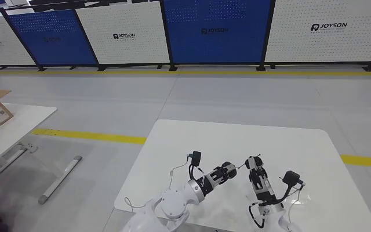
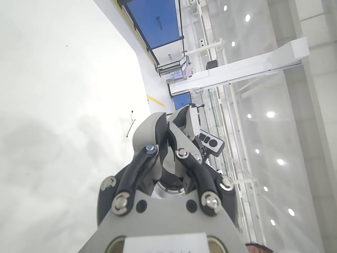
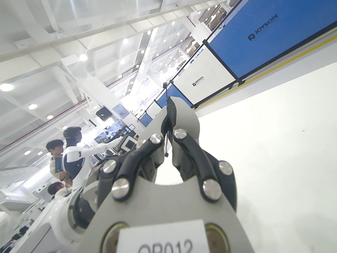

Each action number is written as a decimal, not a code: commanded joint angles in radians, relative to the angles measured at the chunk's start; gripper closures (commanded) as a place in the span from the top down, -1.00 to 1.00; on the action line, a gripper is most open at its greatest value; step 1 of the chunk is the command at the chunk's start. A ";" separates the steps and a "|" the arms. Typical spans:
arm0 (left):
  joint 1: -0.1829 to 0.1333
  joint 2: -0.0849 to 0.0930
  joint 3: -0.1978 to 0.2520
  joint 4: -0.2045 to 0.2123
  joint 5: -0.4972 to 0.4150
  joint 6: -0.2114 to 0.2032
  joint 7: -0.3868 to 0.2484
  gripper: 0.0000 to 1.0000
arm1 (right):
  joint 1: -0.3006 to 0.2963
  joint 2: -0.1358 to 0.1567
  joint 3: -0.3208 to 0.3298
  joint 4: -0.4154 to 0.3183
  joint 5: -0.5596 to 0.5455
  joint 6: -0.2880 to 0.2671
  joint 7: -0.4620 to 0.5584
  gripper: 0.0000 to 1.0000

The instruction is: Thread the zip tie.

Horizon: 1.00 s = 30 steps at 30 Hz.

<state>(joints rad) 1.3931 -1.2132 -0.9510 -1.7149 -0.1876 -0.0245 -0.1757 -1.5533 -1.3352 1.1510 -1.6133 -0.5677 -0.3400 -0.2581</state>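
Print: a white sticker [image 3: 160, 238] with dark characters, cut off at the frame edge, sits on the right gripper's base. A like white sticker [image 2: 165, 241] sits on the left gripper's base, its print out of frame. The blue and white perforated partition panels [image 1: 217, 29] behind the white rectangular table [image 1: 290, 139] each carry a small logo. Print noted, not transcribed.

Right gripper [image 3: 171, 101]: fingers pressed together, clamped on the thin black plastic zip tie [image 3: 165, 92]. The strap runs crosswise between the two finger pads. A short length stands out at one side of the fingers and ends in a small squarish head. The other end stands out at the other side of the fingers, with a small dark tip. The strap looks straight and very slim, much narrower than the pads.

Left gripper [image 2: 166, 118]: fingers together, black pads meeting. Cannot tell whether anything is pinched between them. A thin dark strand with a small knob end [image 2: 130, 125] shows just beside these fingertips, against the table surface. Cannot tell whether it is part of the tie or whether it touches the fingers.

Top view: left gripper [image 1: 230, 170] and right gripper [image 1: 253, 162] are near each other above the table, fingertips angled toward one another.
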 commanded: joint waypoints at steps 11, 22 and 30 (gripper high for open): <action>0.001 -0.001 -0.001 -0.007 0.005 -0.003 -0.021 -1.00 | 0.010 0.009 0.005 -0.008 0.056 0.000 0.100 -1.00; -0.006 -0.002 -0.001 -0.014 0.019 0.024 -0.026 -0.38 | 0.000 0.012 0.007 -0.014 0.026 0.000 0.031 -1.00; -0.013 -0.006 0.009 -0.006 0.026 0.027 -0.024 -1.00 | -0.003 0.012 -0.004 -0.014 -0.008 0.000 -0.008 -1.00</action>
<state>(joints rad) 1.3806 -1.2185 -0.9420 -1.7218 -0.1616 0.0036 -0.2008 -1.5565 -1.3232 1.1471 -1.6278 -0.5743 -0.3400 -0.2639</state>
